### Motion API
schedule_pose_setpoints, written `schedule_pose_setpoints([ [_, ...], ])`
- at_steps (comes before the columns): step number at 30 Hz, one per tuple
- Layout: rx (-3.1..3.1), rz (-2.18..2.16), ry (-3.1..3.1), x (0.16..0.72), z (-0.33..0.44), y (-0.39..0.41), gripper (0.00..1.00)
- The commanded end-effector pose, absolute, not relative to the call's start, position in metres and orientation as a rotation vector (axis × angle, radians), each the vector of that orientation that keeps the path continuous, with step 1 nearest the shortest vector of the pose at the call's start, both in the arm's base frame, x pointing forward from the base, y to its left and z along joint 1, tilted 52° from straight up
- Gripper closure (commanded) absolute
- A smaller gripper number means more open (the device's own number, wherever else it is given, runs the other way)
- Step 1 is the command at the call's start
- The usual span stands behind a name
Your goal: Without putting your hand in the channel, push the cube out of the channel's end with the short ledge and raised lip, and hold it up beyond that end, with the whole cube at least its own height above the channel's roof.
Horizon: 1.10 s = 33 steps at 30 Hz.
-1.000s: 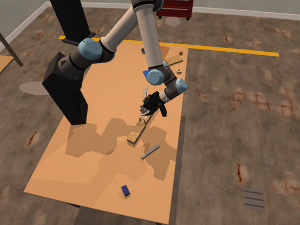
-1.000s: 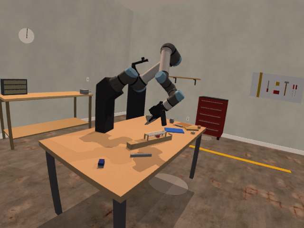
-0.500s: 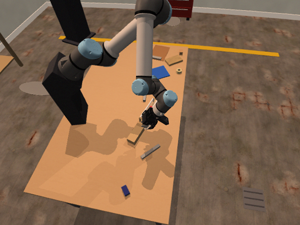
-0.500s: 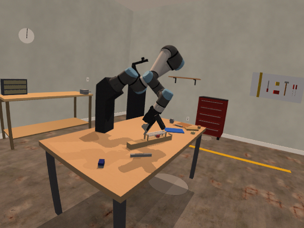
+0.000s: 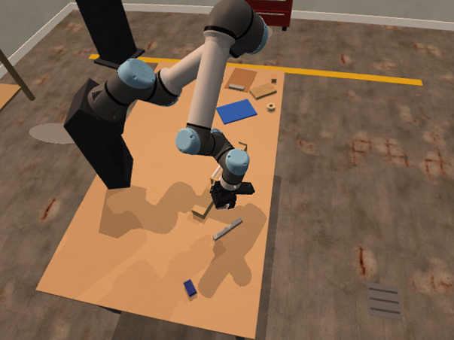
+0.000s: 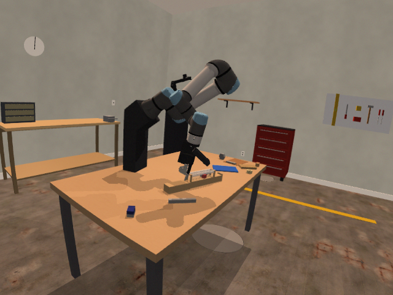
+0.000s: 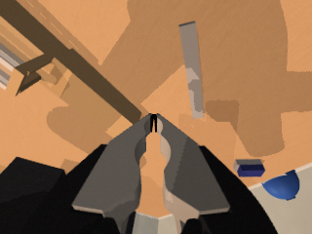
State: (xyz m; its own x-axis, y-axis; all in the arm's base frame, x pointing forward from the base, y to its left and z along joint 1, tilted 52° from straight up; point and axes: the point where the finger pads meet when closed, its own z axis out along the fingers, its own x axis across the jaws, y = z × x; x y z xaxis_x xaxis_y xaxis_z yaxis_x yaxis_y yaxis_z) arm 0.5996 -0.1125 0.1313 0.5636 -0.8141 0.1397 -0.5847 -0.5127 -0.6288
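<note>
Desk: wooden top, dark legs. Blue block, small, lower centre of the top view, lower right of the wrist view. Blue sheet, flat, upper centre of the top view; yellow ring just right of it. Red drawer cabinet, one, top edge of the top view. Wall clock, round, upper left of the exterior view. Tool board, right side.

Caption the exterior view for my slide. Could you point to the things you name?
Closed claw (image 6: 185, 178) above the channel (image 6: 177, 186), red cube (image 6: 204, 176) under its roof (image 6: 202, 173).
</note>
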Motion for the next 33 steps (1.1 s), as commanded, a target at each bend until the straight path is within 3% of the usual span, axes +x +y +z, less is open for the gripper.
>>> schedule_pose_setpoints([
  [1, -2.263, -0.696, 0.992, 0.608, 0.134, -0.13, 1.0],
  [33, -2.265, -0.909, 0.787, 0.611, 0.142, -0.16, 1.0],
])
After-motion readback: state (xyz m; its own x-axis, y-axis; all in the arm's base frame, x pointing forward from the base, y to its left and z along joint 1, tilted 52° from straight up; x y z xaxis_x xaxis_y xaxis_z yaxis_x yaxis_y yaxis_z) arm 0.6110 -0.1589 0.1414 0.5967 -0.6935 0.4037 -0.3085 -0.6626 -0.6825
